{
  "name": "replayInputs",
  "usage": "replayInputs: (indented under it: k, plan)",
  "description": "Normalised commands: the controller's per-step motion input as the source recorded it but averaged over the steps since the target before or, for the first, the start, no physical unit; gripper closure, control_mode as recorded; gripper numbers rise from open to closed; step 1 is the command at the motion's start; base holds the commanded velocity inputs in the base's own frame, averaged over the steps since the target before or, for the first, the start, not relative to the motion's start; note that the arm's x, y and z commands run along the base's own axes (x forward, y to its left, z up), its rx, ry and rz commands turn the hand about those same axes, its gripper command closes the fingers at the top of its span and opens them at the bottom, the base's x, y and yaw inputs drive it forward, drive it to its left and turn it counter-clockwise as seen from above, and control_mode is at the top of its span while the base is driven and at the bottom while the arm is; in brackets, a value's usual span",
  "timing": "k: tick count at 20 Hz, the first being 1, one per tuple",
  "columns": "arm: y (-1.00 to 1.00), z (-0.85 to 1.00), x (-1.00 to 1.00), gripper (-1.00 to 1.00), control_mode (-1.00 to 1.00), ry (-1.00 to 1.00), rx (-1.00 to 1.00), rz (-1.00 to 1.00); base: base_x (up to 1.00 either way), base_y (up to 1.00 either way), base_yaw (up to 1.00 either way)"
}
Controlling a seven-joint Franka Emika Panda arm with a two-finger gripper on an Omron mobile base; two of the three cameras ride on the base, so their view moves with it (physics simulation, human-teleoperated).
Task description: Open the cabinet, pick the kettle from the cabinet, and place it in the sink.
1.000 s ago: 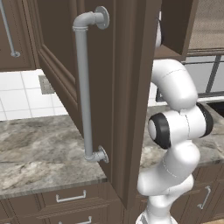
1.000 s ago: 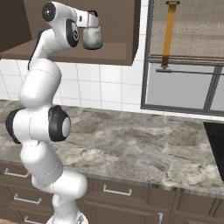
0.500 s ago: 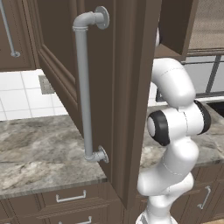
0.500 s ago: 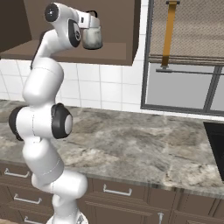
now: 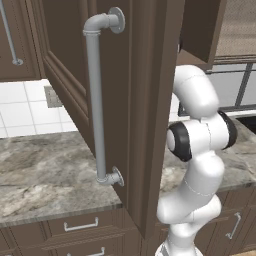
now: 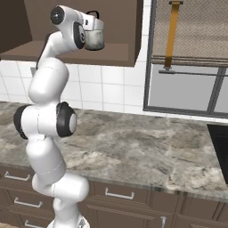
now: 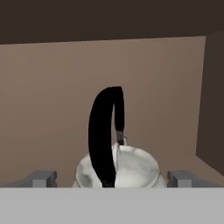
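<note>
Gripper (image 7: pixel 112 178) spread wide, grey finger tips (image 7: pixel 43 178) poking up at either side along the bottom of the hand view, nothing pinched between them. Sitting right in that gap: small squat white-grey kettle (image 7: pixel 118 168) with its thin black arched handle (image 7: pixel 105 131) standing upright and edge-on, roughly centred between the tips, not touching either one as far as can be told. Plain brown back wall of the cabinet interior behind it, a darker side wall off to the right.

From the right base view, same kettle (image 6: pixel 95 39) perched on the floor of the large dark brown wooden wall cabinet (image 6: pixel 89 55), just beside the end of the white arm (image 6: pixel 46 89), which reaches up and in from below. White tiled backsplash (image 6: pixel 111 93) underneath, mottled grey stone countertop (image 6: pixel 133 147) below that, brown drawer fronts with short silver pulls (image 6: pixel 119 194) along the front. Black rectangular sink (image 6: pixel 220 142) just peeking in at the far right edge, well apart from the kettle. Window with a woven tan blind (image 6: pixel 196 31) above it.

Left base view: raised-panel cabinet door (image 5: pixel 135 100) swung open toward the camera, long grey pipe-style bar handle (image 5: pixel 95 100) running vertically down it, arm (image 5: pixel 197 150) rising behind the door edge.
</note>
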Motion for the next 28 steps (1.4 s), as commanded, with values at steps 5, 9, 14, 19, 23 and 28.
replayInputs:
  k: [5,9,14,19,23,28]
  plan:
    - [0.0,0.04,0.23,-1.0,-1.0,0.0,0.0,0.0,0.0,0.0,0.0]
    - [0.0,0.11,0.16,-1.0,-1.0,0.0,0.0,0.0,0.0,0.0,0.0]
    - [0.04,0.07,0.16,-1.0,-1.0,0.0,0.0,0.0,0.0,0.0,0.0]
    - [0.0,0.02,0.06,-1.0,-1.0,0.0,0.0,0.0,0.0,0.0,0.0]
    - [0.0,0.0,0.04,1.0,-1.0,0.0,0.0,0.0,0.0,0.0,0.0]
    - [-0.02,-0.04,-0.01,1.0,-1.0,0.0,0.0,0.0,0.0,0.0,0.0]
